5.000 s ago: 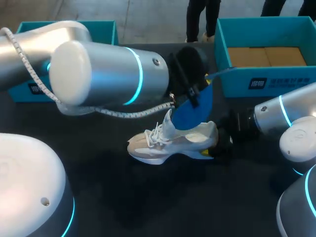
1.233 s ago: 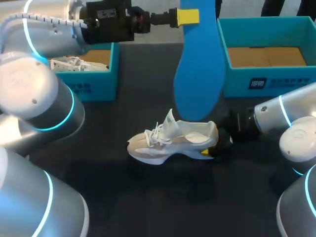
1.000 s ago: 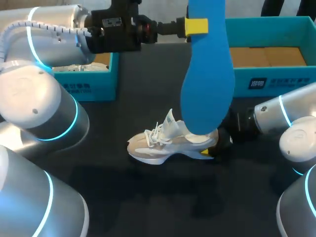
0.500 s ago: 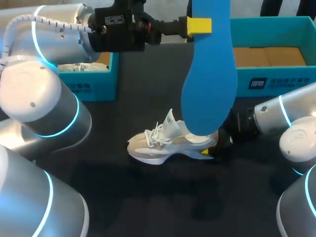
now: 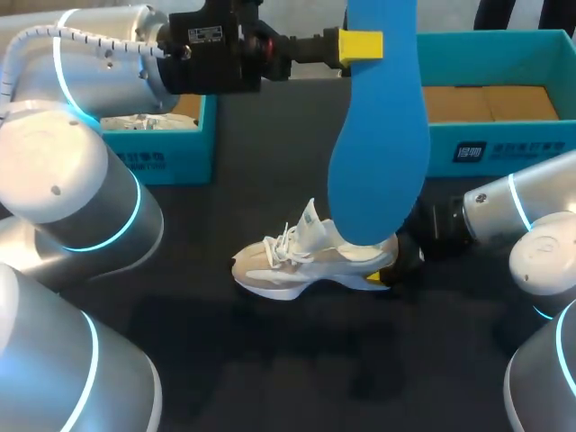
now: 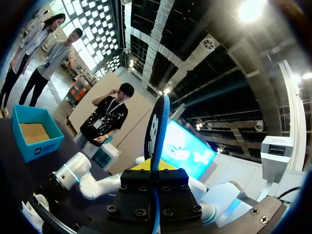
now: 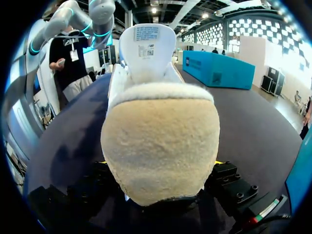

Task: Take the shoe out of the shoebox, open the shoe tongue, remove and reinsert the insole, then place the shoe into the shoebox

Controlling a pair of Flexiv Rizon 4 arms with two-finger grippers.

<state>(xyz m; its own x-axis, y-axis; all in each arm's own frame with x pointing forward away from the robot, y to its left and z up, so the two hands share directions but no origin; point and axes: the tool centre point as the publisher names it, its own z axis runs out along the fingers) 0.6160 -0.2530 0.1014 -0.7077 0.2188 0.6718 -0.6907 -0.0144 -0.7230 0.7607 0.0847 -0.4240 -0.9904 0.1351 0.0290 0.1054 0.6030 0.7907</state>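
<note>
left gripper (image 5: 362,43) pinches the insole (image 5: 378,153) upright, toe end over the shoe (image 5: 306,263), likely for reinsertion; right gripper (image 7: 160,165) clamps the heel (image 7: 161,141), steadying it mid-bench (image 5: 270,369).

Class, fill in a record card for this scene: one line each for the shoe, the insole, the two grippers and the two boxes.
shoe: white, on the black table, tongue raised
right gripper: shut on the shoe's heel
insole: blue, hangs upright, lower end by the shoe's heel opening
left gripper: shut on the insole's upper part, high above the table
left box: teal, something white inside
right box: teal, brown floor showing
</note>
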